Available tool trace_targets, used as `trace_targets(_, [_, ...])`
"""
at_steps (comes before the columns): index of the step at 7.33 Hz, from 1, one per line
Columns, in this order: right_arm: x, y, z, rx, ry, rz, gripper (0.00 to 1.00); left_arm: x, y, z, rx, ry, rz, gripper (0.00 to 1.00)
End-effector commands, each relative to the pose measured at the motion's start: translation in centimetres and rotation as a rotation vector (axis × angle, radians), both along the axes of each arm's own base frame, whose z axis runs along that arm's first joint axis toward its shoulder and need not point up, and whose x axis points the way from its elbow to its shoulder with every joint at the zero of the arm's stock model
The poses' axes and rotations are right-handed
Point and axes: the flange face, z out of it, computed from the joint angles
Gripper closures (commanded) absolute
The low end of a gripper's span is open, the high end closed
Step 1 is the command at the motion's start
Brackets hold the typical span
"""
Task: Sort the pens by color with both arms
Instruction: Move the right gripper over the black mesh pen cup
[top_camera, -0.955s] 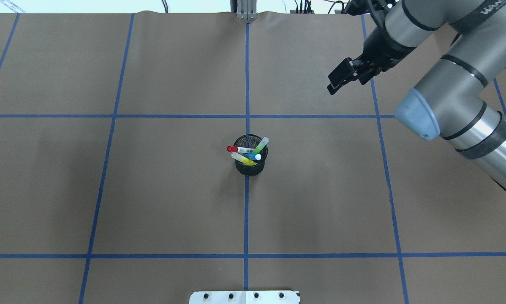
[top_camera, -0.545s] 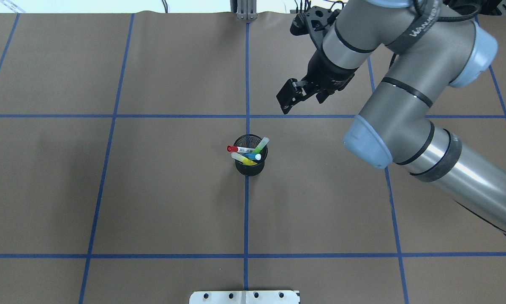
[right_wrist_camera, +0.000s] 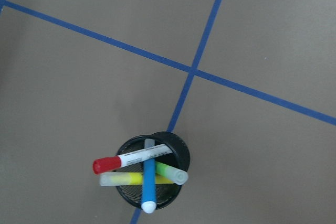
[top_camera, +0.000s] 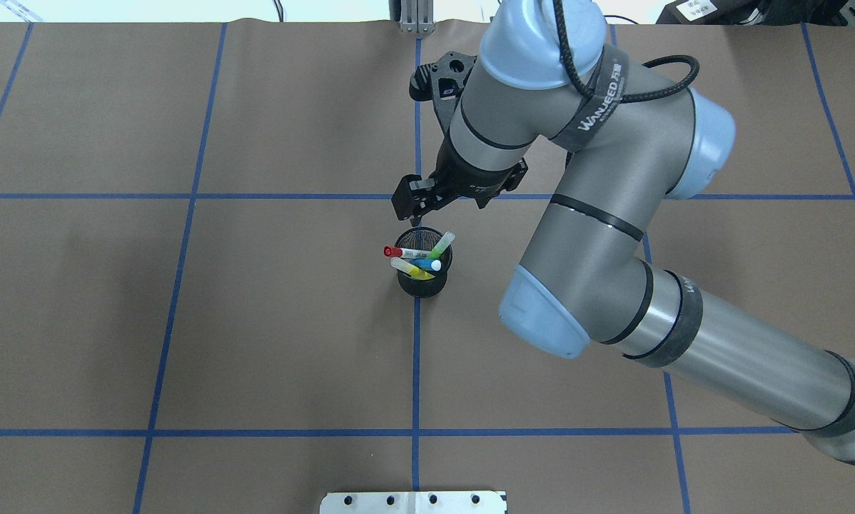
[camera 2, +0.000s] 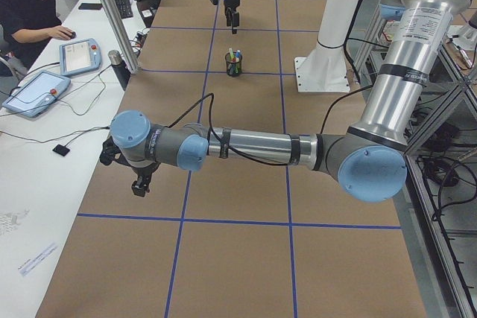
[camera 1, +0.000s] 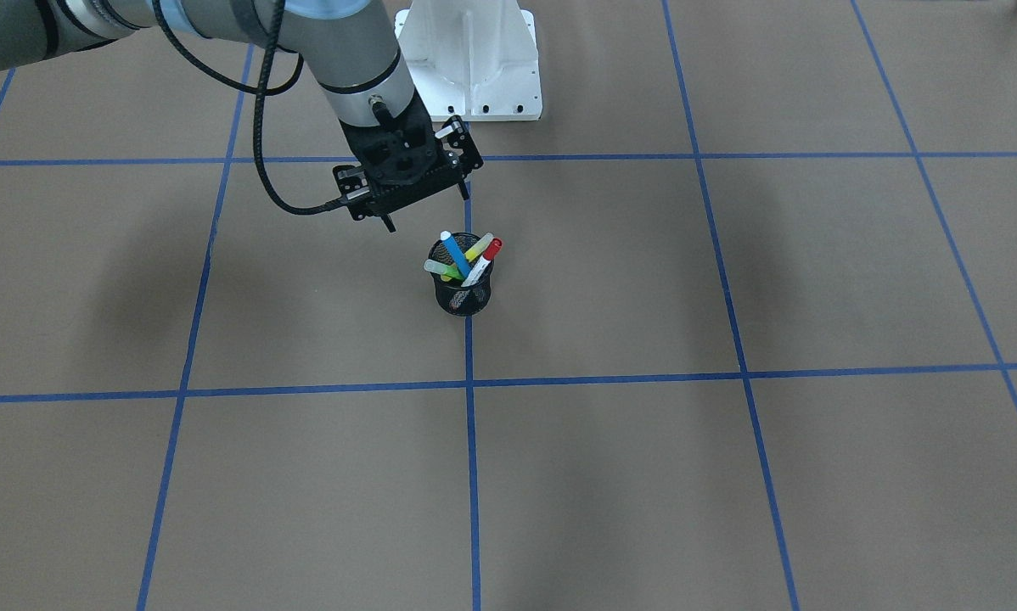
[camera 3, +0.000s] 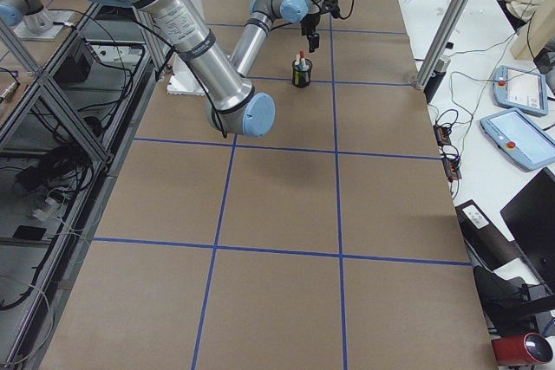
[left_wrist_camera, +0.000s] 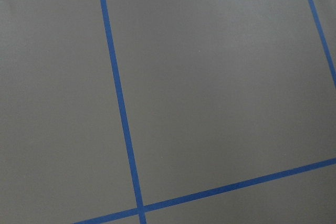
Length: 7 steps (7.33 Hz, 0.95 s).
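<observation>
Four pens stand in a black mesh cup (top_camera: pixel 422 284) at the table's middle: a blue pen (top_camera: pixel 431 265), a white pen with a red cap (top_camera: pixel 392 251), a green pen (top_camera: pixel 442 245) and a yellow highlighter (top_camera: pixel 410 269). The right wrist view looks down on the cup (right_wrist_camera: pixel 178 150) and the pens. My right gripper (top_camera: pixel 407 213) hovers just beyond the cup, above it, open and empty; it also shows in the front view (camera 1: pixel 426 210). My left gripper (camera 2: pixel 139 186) shows only in the exterior left view, high over the table's left end. I cannot tell whether it is open or shut.
Blue tape lines divide the brown table into squares. The white base stand (camera 1: pixel 474 59) is at the robot's edge of the table. An operator (camera 2: pixel 30 5) sits at a side desk with pendants (camera 2: pixel 33 91). A metal post (camera 2: pixel 112 16) stands at the table's far edge.
My right arm has swung from the far right of the table leftward and nearer, bringing its gripper to just beyond the cup. The pens and the cup have not moved.
</observation>
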Motion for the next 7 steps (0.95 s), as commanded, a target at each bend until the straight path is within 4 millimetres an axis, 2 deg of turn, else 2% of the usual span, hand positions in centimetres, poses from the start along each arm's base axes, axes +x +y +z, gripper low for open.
trace_targets(1, [-3.6, 0.3, -1.0, 0.009, 0.040, 0.044, 0.03, 0.2, -0.1, -0.1, -0.008, 0.010, -0.002, 0.00])
trace_targets(3, [-5.6, 1.7, -0.9, 0.023, 0.055, 0.022, 0.15, 0.5, -0.1, 0.1, -0.014, 0.019, 0.004, 0.00])
trace_targets(4, [-5.9, 1.9, -0.3, 0.027, 0.064, 0.010, 0.25, 0.4, -0.1, 0.3, -0.018, 0.019, 0.002, 0.00])
trace_targets(6, [-6.1, 2.0, 1.9, 0.055, 0.094, -0.033, 0.30, 0.5, -0.2, 0.4, -0.020, 0.019, 0.004, 0.00])
trace_targets(7, [-6.2, 2.0, 2.2, 0.073, 0.099, -0.049, 0.30, 0.5, -0.1, 0.5, -0.021, 0.019, 0.004, 0.00])
